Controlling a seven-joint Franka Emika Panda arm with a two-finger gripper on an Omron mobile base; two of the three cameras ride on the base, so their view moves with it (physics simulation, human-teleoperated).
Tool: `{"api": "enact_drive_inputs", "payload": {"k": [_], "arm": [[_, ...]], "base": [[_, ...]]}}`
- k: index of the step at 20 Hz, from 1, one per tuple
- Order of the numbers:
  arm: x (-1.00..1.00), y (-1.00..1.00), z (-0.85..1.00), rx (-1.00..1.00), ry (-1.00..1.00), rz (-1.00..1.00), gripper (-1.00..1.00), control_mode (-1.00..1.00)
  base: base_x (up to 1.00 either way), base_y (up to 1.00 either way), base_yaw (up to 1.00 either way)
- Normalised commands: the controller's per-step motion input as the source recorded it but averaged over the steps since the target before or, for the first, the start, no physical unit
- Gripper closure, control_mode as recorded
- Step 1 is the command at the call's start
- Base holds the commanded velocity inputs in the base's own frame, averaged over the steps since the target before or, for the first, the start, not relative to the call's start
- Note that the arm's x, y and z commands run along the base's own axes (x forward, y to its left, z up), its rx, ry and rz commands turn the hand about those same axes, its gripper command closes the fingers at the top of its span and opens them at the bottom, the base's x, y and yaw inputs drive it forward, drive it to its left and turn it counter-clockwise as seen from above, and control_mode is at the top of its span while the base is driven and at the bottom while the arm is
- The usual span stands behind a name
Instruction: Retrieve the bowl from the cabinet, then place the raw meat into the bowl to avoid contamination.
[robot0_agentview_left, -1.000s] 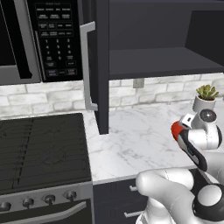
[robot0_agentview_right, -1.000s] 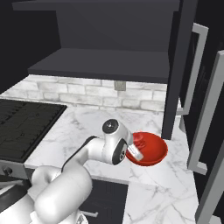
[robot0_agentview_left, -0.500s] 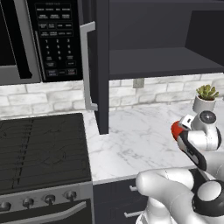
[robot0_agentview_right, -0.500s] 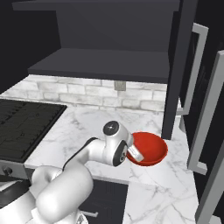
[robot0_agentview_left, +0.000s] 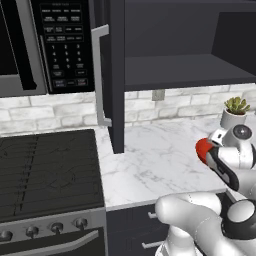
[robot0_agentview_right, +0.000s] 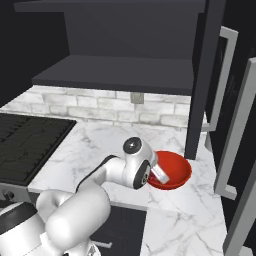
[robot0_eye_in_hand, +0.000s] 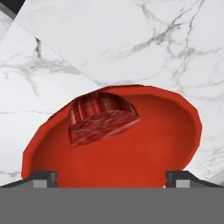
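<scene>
The red bowl (robot0_eye_in_hand: 131, 144) sits on the white marble counter (robot0_eye_in_hand: 109, 39), and the raw meat (robot0_eye_in_hand: 103, 117) lies inside it, toward one side of the basin, touching the inner wall. In the hand view the near rim of the bowl is cut off by the bottom of the picture, and just the two dark tips of the gripper (robot0_eye_in_hand: 111, 178) rise there, set wide apart, one at each side of the bowl, with nothing between them; the gripper holds nothing. In the right base view the bowl (robot0_agentview_right: 175, 172) rests on the counter (robot0_agentview_right: 100, 145) below the open cabinet (robot0_agentview_right: 120, 70); the arm's wrist covers its left part, and the meat cannot be made out there. In the left base view the arm hides nearly all of the bowl (robot0_agentview_left: 202, 148), leaving a small red patch beside the wrist. A potted plant (robot0_agentview_left: 234, 114) stands behind it near the wall, close to the picture's right edge. The cabinet door (robot0_agentview_left: 116, 75) stands open edge-on beside the microwave (robot0_agentview_left: 47, 45); a stove (robot0_agentview_left: 47, 170) occupies the left of the counter.
</scene>
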Motion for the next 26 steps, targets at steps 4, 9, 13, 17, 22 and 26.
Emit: {"api": "enact_drive_inputs", "payload": {"k": [4,9,13,17,22,26], "arm": [[-0.26,0.01,0.18,0.0,0.0,0.0,-1.0,-1.0],[-0.5,0.1,0.2,-0.01,0.0,0.0,-1.0,-1.0],[-0.38,0.23,0.38,-0.01,-0.03,0.0,-1.0,-1.0],[-0.23,0.39,0.42,0.02,0.0,0.0,-1.0,-1.0],[-0.46,0.48,0.25,0.08,0.03,0.03,-1.0,-1.0],[-0.43,0.64,0.17,0.06,0.06,0.11,-1.0,-1.0]], "base": [[0.0,0.0,0.0],[0.0,0.0,0.0],[0.0,0.0,0.0],[0.0,0.0,0.0],[0.0,0.0,0.0],[0.0,0.0,0.0]]}}
